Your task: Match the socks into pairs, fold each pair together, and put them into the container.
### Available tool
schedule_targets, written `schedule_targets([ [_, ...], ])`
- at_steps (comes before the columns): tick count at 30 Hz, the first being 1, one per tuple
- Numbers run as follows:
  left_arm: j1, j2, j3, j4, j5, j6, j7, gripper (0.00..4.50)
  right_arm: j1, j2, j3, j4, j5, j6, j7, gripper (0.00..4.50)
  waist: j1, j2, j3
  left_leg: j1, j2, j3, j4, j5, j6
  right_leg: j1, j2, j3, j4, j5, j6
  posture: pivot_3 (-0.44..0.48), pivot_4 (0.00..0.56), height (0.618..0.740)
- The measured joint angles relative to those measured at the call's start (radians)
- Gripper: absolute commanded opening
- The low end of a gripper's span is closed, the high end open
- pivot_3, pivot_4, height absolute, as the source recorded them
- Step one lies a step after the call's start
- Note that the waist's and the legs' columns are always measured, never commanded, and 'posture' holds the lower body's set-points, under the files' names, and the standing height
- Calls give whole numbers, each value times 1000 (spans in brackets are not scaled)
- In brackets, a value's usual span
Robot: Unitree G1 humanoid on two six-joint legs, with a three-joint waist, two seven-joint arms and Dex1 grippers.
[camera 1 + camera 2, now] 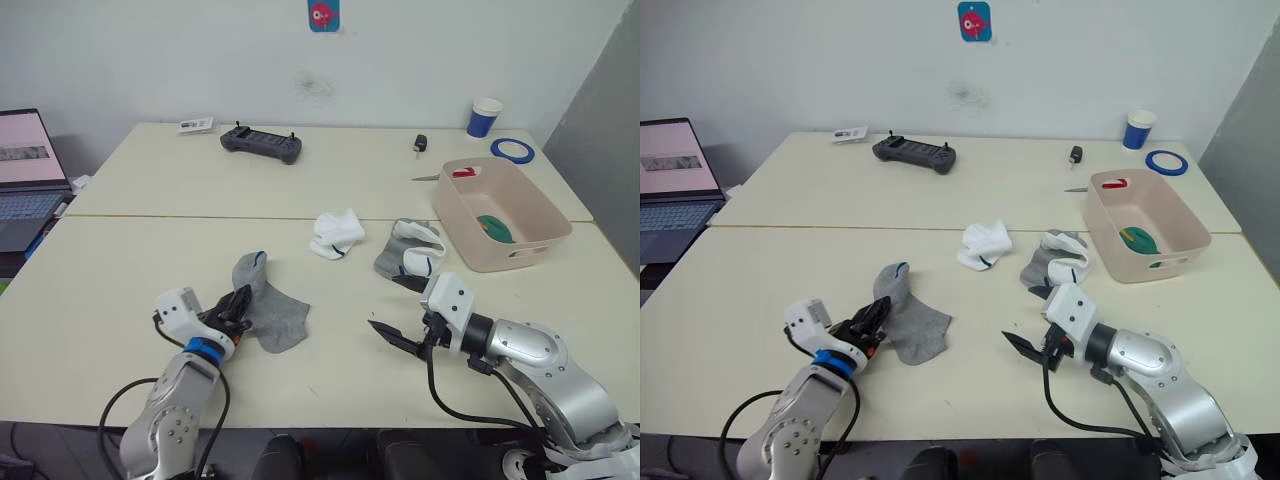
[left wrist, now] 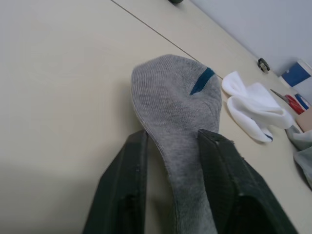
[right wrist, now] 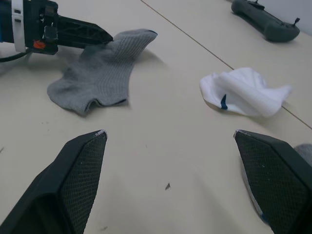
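Note:
A grey sock (image 1: 272, 308) with a blue mark (image 2: 202, 80) lies flat near the table's front left. My left gripper (image 1: 240, 303) is partly open on its near edge, and the sock runs between the two fingers (image 2: 124, 185). A crumpled white sock (image 1: 336, 234) lies at the table's middle. To its right, a grey sock and a white sock (image 1: 410, 250) lie heaped together beside the container (image 1: 500, 255). A green sock (image 1: 494, 228) rests inside that pale pink bin. My right gripper (image 1: 398, 310) hovers open in front of the heap, holding nothing.
A black controller (image 1: 261, 144), a small card (image 1: 195, 125) and a key fob (image 1: 421, 144) lie at the back. A blue-and-white cup (image 1: 484, 117) and a blue tape roll (image 1: 513, 149) stand back right. A laptop (image 1: 25, 170) sits off the left edge.

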Motion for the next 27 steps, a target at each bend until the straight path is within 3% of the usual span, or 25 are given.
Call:
schedule_targets([
  [3,47,102,14,-8,2,9,-62,3681,-34,49,47,14,-11,9,-22,4500,0,-1,0,0,0,0,0,0,0,-1,0,0,0,0,0,0,150,740],
  [5,97,234,6,-26,27,-2,-173,4352,-59,102,100,29,-25,31,-43,4500,-1,-1,-1,-1,0,0,-1,0,0,-2,0,0,0,-1,-2,0,150,740],
  [8,174,456,-7,-19,91,-72,-393,4433,-102,167,193,111,-72,47,-66,4500,-1,-3,-2,-1,1,0,-2,0,0,-3,0,-1,1,-4,-8,0,150,740],
  [10,188,539,-5,-15,123,-125,-503,4433,-115,191,233,161,-94,48,-76,4500,2,-1,-1,-1,1,1,-2,0,0,-3,-2,-1,0,-6,-12,0,150,740],
  [15,165,692,-31,18,152,-192,-731,4433,-204,282,307,305,-137,47,-77,4500,3,-2,-2,-2,1,1,-2,0,0,-4,-3,-1,0,-6,-12,0,150,740],
  [19,128,747,-56,22,180,-237,-832,4433,-247,385,359,457,-164,44,-87,4500,0,-2,-1,-2,2,1,-4,0,0,-5,-2,-1,0,-5,-11,0,150,740],
  [23,103,747,-69,22,181,-244,-850,4500,-260,451,369,537,-193,28,-121,3574,0,-2,-1,-3,4,-1,-5,0,0,-6,-2,-1,0,-4,-9,0,150,740],
  [27,97,744,-69,22,182,-245,-849,4500,-258,444,364,538,-199,21,-119,2315,-1,-2,-1,-3,4,-1,-6,0,0,-6,-2,-1,0,-4,-9,0,150,740],
])
